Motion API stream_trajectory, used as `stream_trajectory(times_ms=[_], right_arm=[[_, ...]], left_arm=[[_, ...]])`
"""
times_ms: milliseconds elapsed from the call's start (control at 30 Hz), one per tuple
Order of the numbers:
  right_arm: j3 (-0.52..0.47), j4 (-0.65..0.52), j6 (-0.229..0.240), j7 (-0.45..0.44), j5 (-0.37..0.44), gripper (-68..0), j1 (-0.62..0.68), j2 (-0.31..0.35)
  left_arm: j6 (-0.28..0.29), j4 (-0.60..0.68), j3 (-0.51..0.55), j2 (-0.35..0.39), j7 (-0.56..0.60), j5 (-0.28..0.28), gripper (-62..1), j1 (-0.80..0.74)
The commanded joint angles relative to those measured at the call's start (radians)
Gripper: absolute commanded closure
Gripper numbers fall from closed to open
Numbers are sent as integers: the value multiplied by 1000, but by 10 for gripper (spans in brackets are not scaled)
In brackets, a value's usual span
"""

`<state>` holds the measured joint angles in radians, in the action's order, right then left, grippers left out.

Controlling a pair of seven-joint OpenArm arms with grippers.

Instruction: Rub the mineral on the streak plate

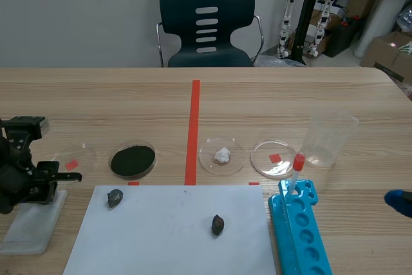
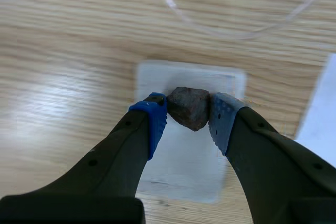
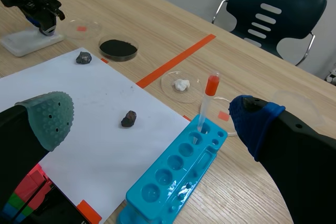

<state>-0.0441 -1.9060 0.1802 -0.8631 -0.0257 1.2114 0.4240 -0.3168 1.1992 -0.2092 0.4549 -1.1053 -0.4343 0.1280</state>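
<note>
The left gripper (image 2: 189, 113) is sitting low at the near left of the worktop (image 1: 290, 94); its fingers (image 2: 152, 124) are gripping the mineral (image 2: 190, 107), a dark brownish lump pinched between the two blue pads; the mineral is hanging directly over the plate (image 2: 184, 174), a white tile lying flat by the worktop's near left corner, though it cannot be told whether the two are touching; the left dish (image 1: 77, 157), a clear one, is lying just beyond the plate, over a red tape mark. The right gripper (image 3: 152, 116) is hanging at the near right edge of the worktop, well apart from the plate; its fingers (image 3: 50, 116) are standing wide open, gripping nothing. A white sheet (image 1: 174, 233) is lying between the arms, just beside the plate; a grey rock (image 1: 114, 198) is resting near its far left corner and a dark rock (image 1: 217, 225) is resting right of its middle. Beyond the sheet, the powder dish (image 1: 132, 160), filled with black powder, is sitting left of the long red tape line; the lump dish (image 1: 222, 156), holding a white lump, and the clear right dish (image 1: 273, 158) are sitting right of it; a clear beaker (image 1: 329, 138) is standing upright just beside the right dish; a blue rack (image 1: 299, 233) is lying along the sheet's right edge, with a red-capped tube (image 1: 296, 172) standing in its far end; a dark chair (image 1: 206, 20) is standing beyond the worktop.
</note>
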Motion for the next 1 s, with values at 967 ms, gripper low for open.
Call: stream_trajectory(times_ms=[967], right_arm=[[-2,-10,0,-11,10,-621,-1,3]], left_arm=[[-88,543,70,147,505,26,-85,-316]])
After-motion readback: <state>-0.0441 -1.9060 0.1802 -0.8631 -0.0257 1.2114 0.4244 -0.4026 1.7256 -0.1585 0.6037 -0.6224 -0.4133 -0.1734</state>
